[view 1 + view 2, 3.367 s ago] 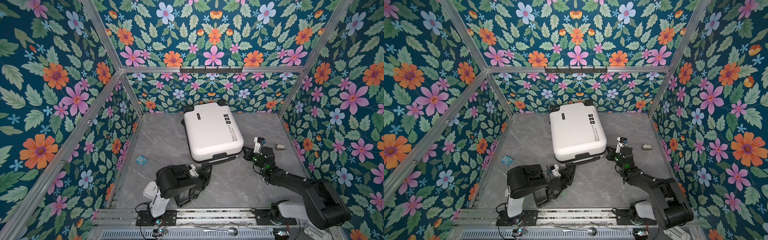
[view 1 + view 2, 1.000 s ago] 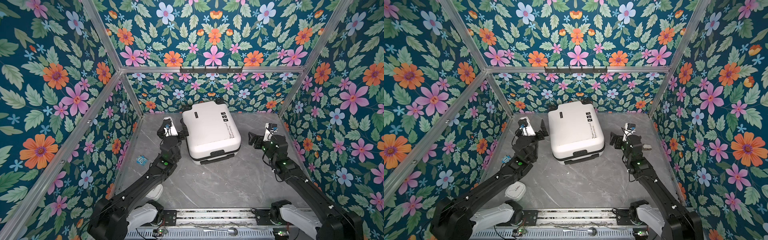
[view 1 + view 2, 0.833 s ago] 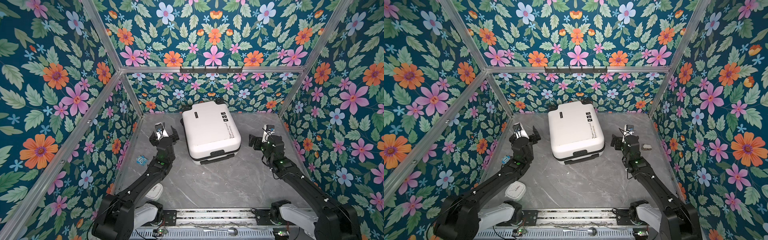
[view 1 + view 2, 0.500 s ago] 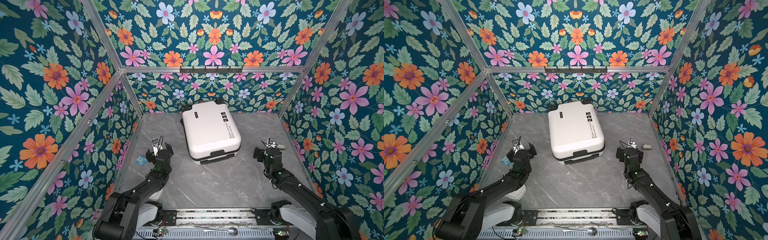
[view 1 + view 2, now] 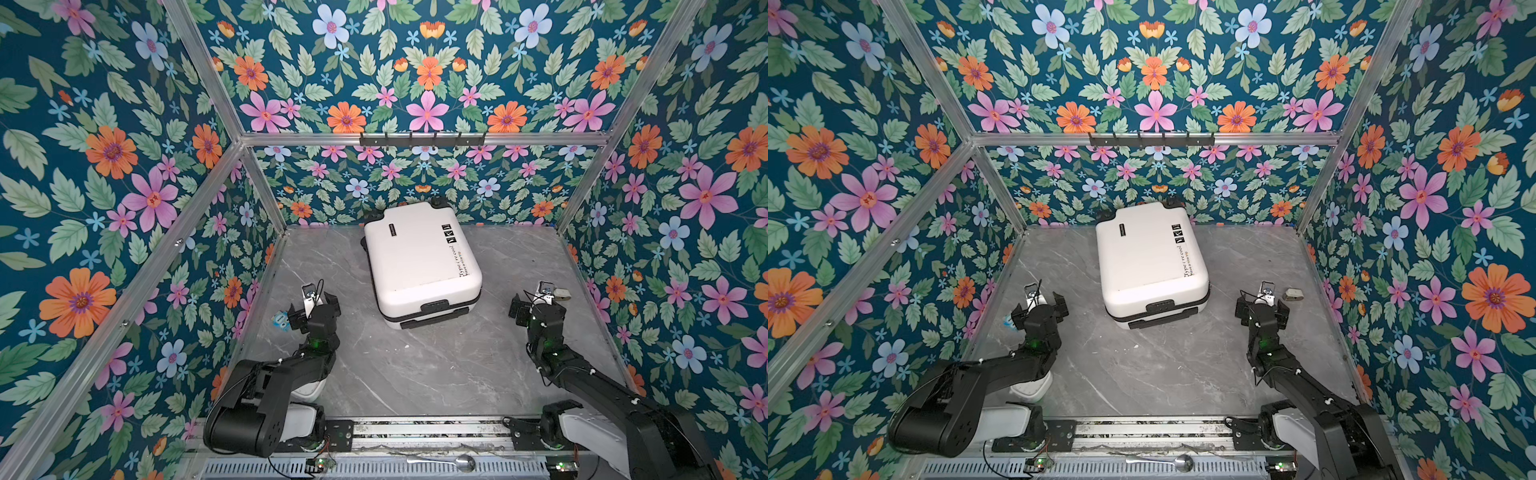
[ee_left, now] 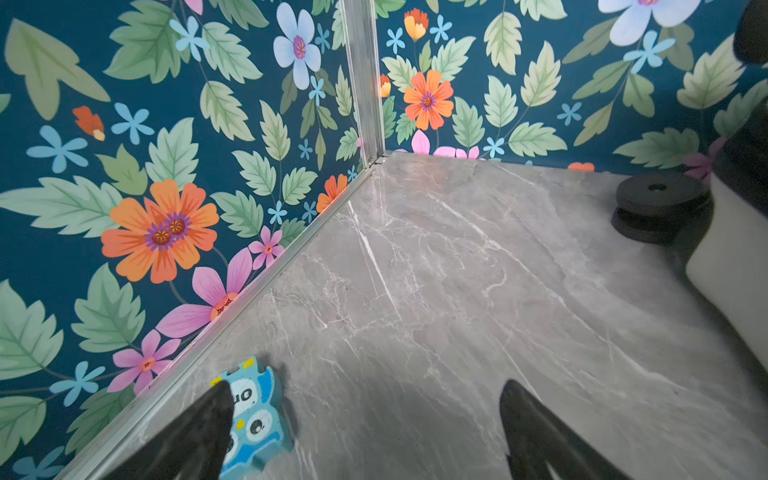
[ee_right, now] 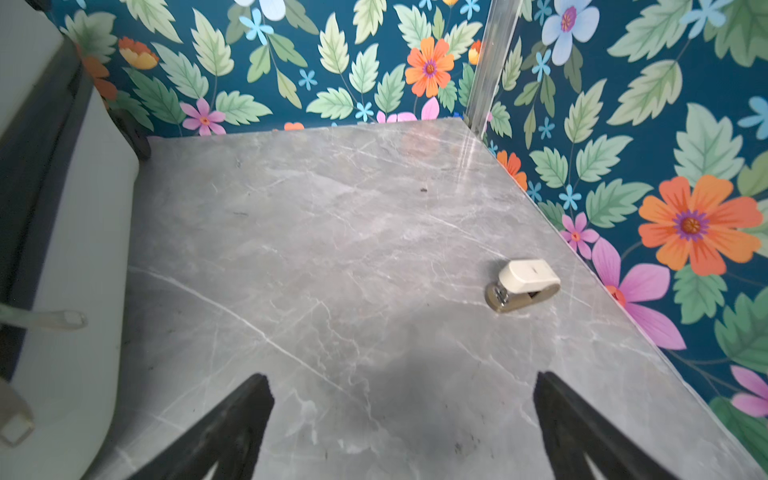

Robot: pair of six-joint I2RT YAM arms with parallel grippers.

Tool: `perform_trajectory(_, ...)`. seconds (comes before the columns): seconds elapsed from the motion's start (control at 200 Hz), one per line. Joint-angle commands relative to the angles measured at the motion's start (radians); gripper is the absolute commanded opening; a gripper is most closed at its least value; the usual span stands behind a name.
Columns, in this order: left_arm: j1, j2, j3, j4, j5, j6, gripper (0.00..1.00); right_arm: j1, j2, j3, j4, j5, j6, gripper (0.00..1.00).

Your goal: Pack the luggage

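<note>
White luggage (image 5: 419, 257) closed, flat on grey desk (image 5: 415, 365), left claw (image 5: 314, 309) spread empty beside blue owl piece (image 5: 280, 321), right claw (image 5: 537, 310) spread empty near stapler (image 5: 562, 295)

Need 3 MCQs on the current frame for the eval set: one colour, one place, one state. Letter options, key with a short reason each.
1. What colour is the shell of the luggage?
A. white
B. red
C. black

2. Where is the small stapler?
A. on top of the luggage
B. on the table, near the wall on the right of both top views
C. against the back wall

3. What state is the luggage in?
A. open, lining showing
B. closed, lying flat
C. standing upright on its wheels

Key:
1 A: the shell is white in both top views.
2 B: it lies on bare table right of the luggage, close to that wall.
3 B: the two shells meet at the black band, with the broad side facing up.
</note>
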Motion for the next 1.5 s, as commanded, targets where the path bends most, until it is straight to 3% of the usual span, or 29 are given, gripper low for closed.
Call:
perform_trajectory(0.0, 0.004, 0.047, -0.002, 0.188, 0.021, 0.066, 1.0, 0.001, 0.029, -0.01, 0.171, 0.0, -0.056, 0.99)
perform_trajectory(0.325, 0.031, 0.14, -0.03, 0.365, 0.083, 0.104, 1.0, -0.098, 0.083, -0.06, 0.288, -0.13, -0.047, 0.99)
perform_trajectory(0.535, 0.045, 0.235, -0.076, 0.57, 0.141, 0.141, 1.0, -0.104, 0.29, -0.08, 0.52, -0.189, -0.08, 0.99)
perform_trajectory(0.64, 0.067, 0.243, -0.113, 0.617, 0.247, 0.124, 1.0, -0.117, 0.436, -0.081, 0.689, -0.178, -0.089, 0.99)
perform_trajectory(0.725, 0.102, 0.335, -0.119, 0.746, 0.302, 0.132, 1.0, -0.134, 0.376, -0.024, 0.462, -0.214, -0.046, 0.99)
perform_trajectory(0.835, 0.105, 0.278, -0.027, 0.477, 0.276, 0.085, 1.0, -0.195, 0.388, 0.025, 0.382, -0.318, -0.019, 0.99)
perform_trajectory(0.935, 0.177, 0.268, 0.029, 0.341, 0.367, 0.028, 1.0, -0.223, 0.384, 0.031, 0.363, -0.375, -0.007, 0.99)
perform_trajectory(1.495, 0.186, 0.277, 0.02, 0.385, 0.377, 0.032, 1.0, -0.227, 0.379, 0.031, 0.355, -0.378, -0.009, 0.99)
